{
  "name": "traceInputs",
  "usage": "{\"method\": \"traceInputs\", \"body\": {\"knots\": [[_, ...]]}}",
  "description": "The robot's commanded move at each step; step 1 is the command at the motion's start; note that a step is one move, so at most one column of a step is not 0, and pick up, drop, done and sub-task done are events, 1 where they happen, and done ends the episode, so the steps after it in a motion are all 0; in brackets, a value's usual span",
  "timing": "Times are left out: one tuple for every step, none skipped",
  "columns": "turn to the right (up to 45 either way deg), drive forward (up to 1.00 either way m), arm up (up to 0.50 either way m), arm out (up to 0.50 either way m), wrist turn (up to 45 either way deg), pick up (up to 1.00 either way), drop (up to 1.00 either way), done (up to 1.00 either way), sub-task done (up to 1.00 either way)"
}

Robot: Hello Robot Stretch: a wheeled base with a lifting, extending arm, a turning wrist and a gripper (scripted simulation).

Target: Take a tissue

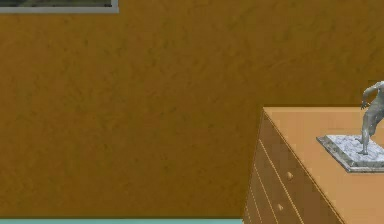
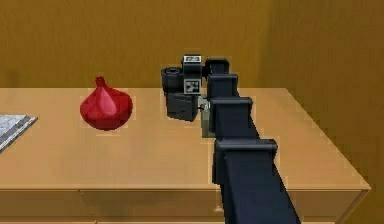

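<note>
I see the arm point(image 2: 236, 125) extended over the tabletop point(image 2: 130, 152), jaws near a red vase point(image 2: 105, 105); I cannot tell their state or load.

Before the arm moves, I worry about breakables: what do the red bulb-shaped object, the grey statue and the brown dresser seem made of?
Red bulb-shaped object: perhaps glossy glass or glazed ceramic, by its pale highlights. Grey statue: likely stone or metal, dull and mottled. Brown dresser: seemingly matte wood, warm tone with drawer fronts.
</note>
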Motion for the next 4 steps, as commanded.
{"method": "traceInputs", "body": {"knots": [[0.0,0.0,-0.12,0.0,0.0,0.0,0.0,0.0,0.0],[0.0,0.0,0.0,0.0,0.0,1.0,0.0,0.0,0.0],[0.0,0.0,0.1,0.0,0.0,0.0,0.0,0.0,0.0],[0.0,0.0,0.0,0.0,0.0,0.0,0.0,1.0,0.0]]}}
